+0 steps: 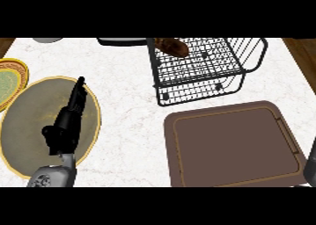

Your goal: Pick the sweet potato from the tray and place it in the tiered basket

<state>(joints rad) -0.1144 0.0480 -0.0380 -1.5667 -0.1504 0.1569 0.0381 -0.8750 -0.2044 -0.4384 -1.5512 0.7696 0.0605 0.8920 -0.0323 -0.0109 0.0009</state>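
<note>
Sweet potato (172, 45) inside tiered basket (199, 66) beside tray (232, 149).

You had a brown tray (232, 147) on a white marbled worktop (127, 88), a black wire basket (192, 66), a reddish-brown sweet potato (172, 45), and an olive plate (23, 132) rimmed yellow.

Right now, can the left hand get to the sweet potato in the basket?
Probably yes, with a stretch. The left hand is open over the big plate, with only counter between it and the tiered basket. The sweet potato sits at its far end, behind wire walls, so reach from above.
</note>
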